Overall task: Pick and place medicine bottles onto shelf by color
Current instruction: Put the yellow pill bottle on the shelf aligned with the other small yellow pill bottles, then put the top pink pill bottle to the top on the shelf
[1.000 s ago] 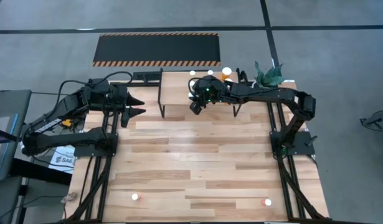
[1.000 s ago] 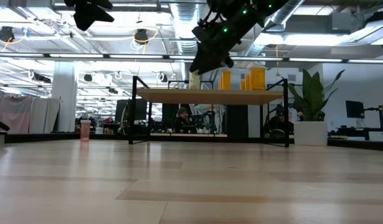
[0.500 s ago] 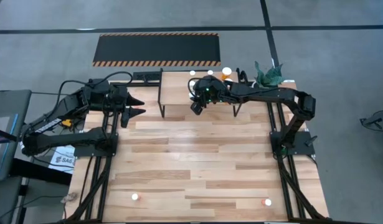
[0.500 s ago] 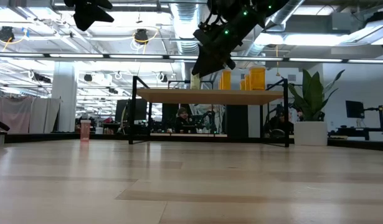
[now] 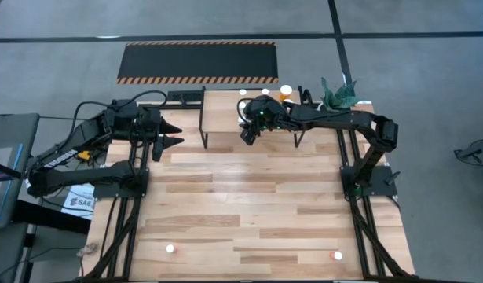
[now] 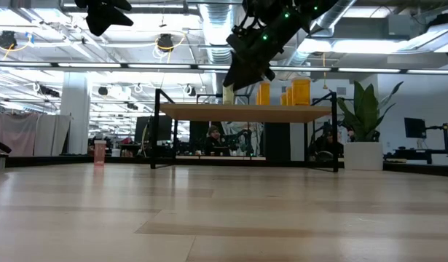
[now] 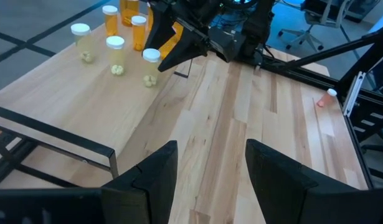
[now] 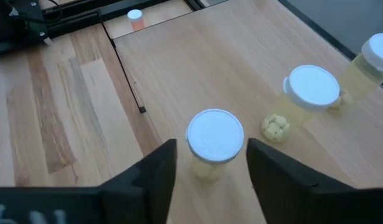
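Right wrist view: bottle [image 8: 215,142] between end effector [image 8: 211,163] fingers.

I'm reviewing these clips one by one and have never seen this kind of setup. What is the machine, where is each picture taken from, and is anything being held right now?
This is a robot with two dark arms at a plank table. One picture looks straight down, one looks level from the tabletop, and one camera rides on each wrist.

At the table's far edge stands the shelf, a small wooden board on thin black legs. The right end effector is over it, its fingers open on either side of a pale yellow bottle that stands on the shelf; nothing is lifted. Two more pale bottles stand next to it, and orange bottles stand further along the shelf.

The left end effector waits open and empty at the shelf's left side. A few small bottles remain at the near edge of the table.
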Tool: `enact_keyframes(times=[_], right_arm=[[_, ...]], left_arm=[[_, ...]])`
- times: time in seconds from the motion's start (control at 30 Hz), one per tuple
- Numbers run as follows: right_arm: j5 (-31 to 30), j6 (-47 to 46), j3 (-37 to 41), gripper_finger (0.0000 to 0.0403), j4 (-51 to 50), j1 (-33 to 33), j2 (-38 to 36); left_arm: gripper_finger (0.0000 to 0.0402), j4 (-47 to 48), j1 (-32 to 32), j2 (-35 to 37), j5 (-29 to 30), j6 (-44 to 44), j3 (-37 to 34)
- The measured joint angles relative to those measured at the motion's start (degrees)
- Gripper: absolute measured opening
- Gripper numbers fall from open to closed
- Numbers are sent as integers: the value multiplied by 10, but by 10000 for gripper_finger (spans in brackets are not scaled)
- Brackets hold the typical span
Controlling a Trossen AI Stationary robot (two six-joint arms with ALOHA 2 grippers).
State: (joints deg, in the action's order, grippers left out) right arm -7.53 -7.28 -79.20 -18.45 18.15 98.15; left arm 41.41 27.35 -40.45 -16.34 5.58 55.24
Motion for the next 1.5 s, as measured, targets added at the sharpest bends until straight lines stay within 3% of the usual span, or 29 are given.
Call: enact_keyframes(times=[0.23,0.47,0.67,0.83,0.93,1.03,1.33,1.5], right_arm=[[0,17,-32,280,-57,4,-6],[1,52,-143,302,-172,-3,-7],[2,58,-282,302,-312,-37,-8],[-2,41,-345,302,-506,-87,-27],[-28,-20,-328,302,-604,-122,-67],[-75,-97,-288,302,-651,-175,-125],[-249,-393,-109,302,-643,-398,-314],[-295,-498,-35,302,-619,-475,-360]], left_arm=[[176,-3,0,0,-1,-3,0],[176,0,0,0,9,1,0],[176,35,7,-26,143,41,7],[179,120,77,-143,171,27,100],[188,249,131,-226,173,27,146],[201,324,169,-274,176,16,146],[245,266,263,-332,158,26,73],[251,205,292,-370,162,98,57]])
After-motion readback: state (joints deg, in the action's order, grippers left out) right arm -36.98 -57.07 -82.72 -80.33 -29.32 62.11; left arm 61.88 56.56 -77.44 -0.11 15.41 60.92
